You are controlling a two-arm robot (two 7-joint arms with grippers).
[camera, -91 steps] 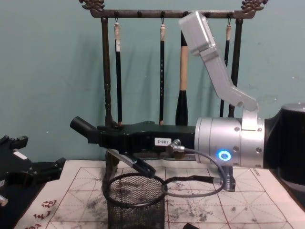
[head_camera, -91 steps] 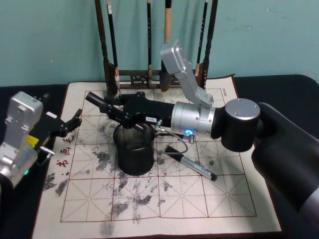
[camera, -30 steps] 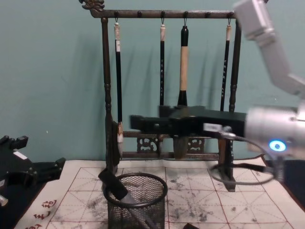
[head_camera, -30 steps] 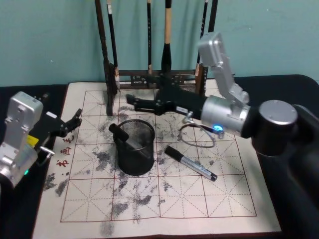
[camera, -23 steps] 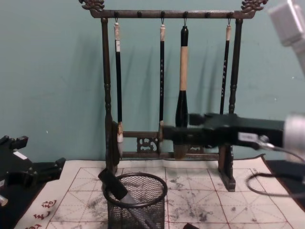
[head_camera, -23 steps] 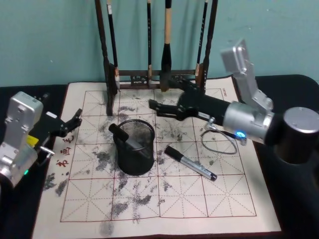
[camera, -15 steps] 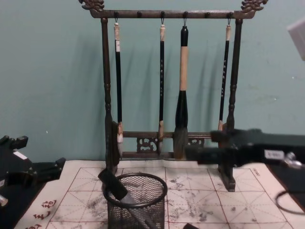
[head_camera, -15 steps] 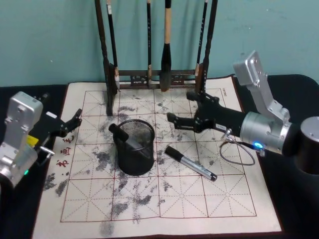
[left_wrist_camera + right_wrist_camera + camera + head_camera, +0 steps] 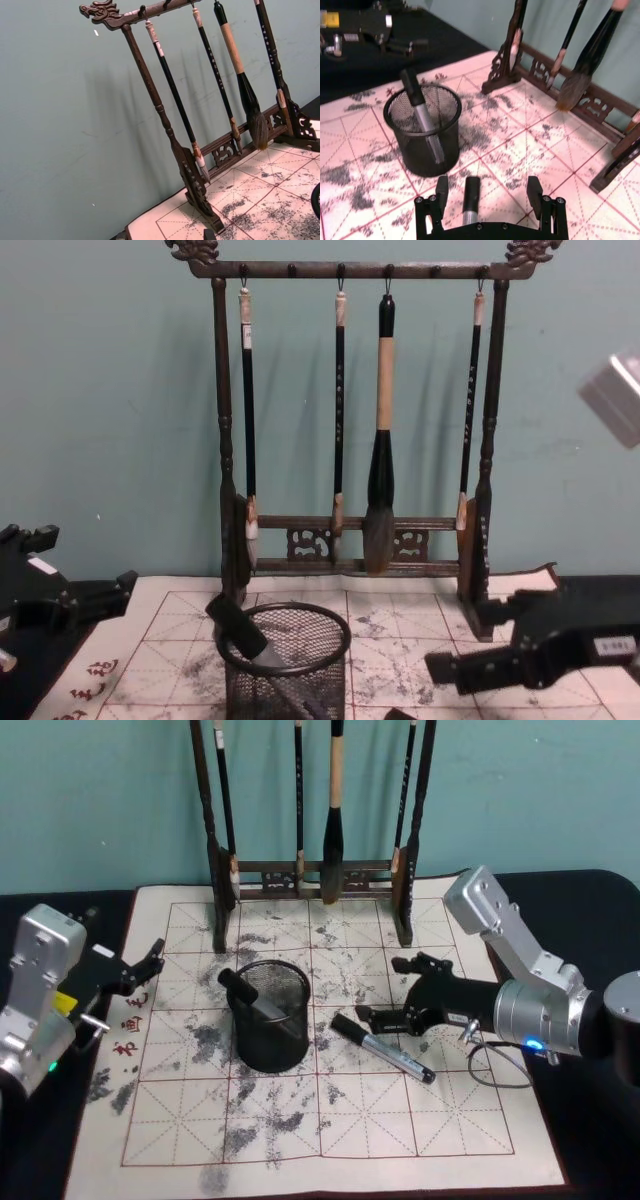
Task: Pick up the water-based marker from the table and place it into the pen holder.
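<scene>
Water-based marker (image 9: pixel 384 1048) lies on the tabletop's (image 9: pixel 70 905) gridded mat (image 9: pixel 350 1120), lower centre-right of the head frame, beside the pen holder (image 9: pixel 271 1020), which holds a second marker (image 9: pixel 245 992). Right gripper (image 9: pixel 380 988), fingers spread, brackets its capped end; left gripper (image 9: pixel 140 968) sits far left, fingers apart.

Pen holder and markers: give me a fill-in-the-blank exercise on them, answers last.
1. Inside the pen holder leans ____ marker.
2. The right tool, poised at the loose marker, has its jaws ____.
3. The loose marker lies on the mat, on the pen holder's ____ side.
4. The left tool sits parked at the mat's ____ edge.
Missing words: one; open; right; left.
</scene>
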